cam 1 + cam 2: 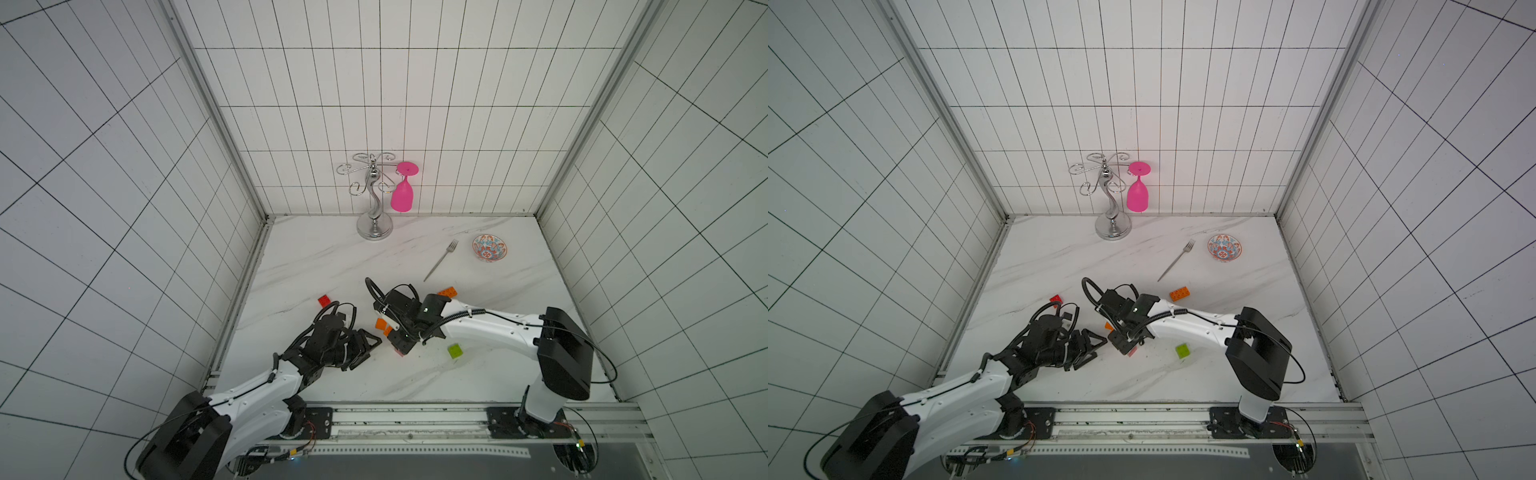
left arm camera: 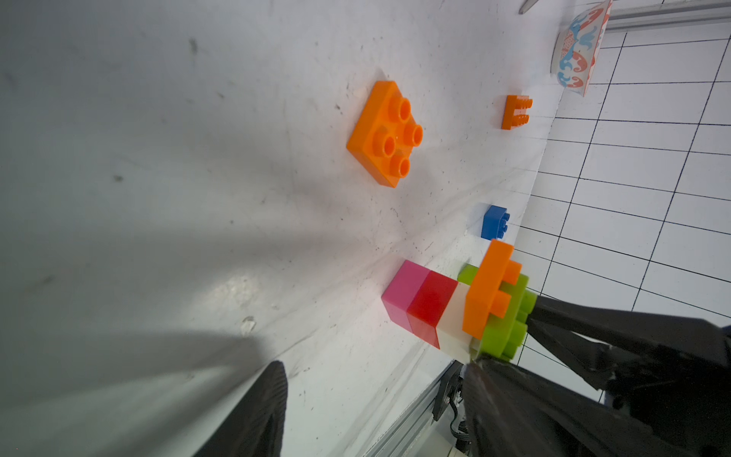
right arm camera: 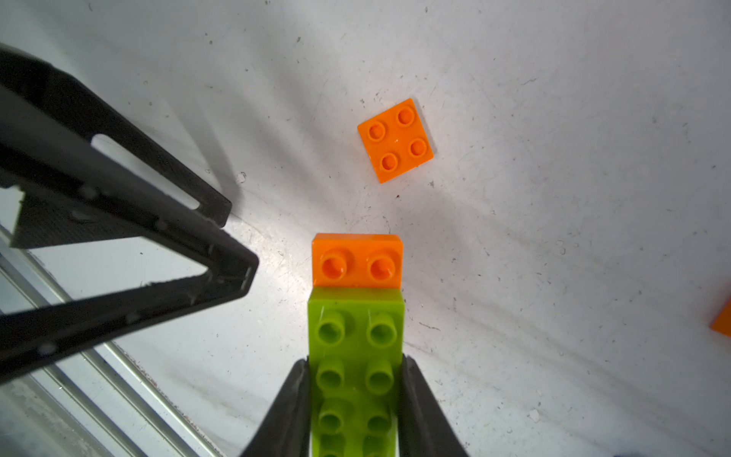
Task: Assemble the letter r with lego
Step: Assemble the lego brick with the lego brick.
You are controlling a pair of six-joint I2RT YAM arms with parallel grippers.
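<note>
Two robot arms work over a white marbled table point(image 3: 553, 198). The right gripper point(image 3: 356, 361) is closed narrow on a long lime green brick point(image 3: 356, 316), one finger against each long side. The brick's long axis runs straight out along the fingers, so its free end projects ahead of the fingertips. That end appears to sit over half of a flat orange brick point(image 3: 357, 259), whose other two studs show just beyond it.

The left wrist view shows both bricks topping a column beneath the right gripper: a cream brick point(image 2: 453, 326), a red brick point(image 2: 431, 306) and a pink brick point(image 2: 403, 294) at the foot, which seems to rest on the table.

The left gripper point(image 3: 242, 237) is half open and holds nothing. Its tips point at the column from just beside it, without touching.

A loose orange square brick point(image 3: 395, 140) lies flat, studs up. It is straight ahead of the right gripper, past the end of the green brick and turned a little askew to it. It is near both grippers. As the right one is occupied, the empty left one looks better placed to fetch it; from there the square lies ahead of the fingers, to one side of the column
</note>
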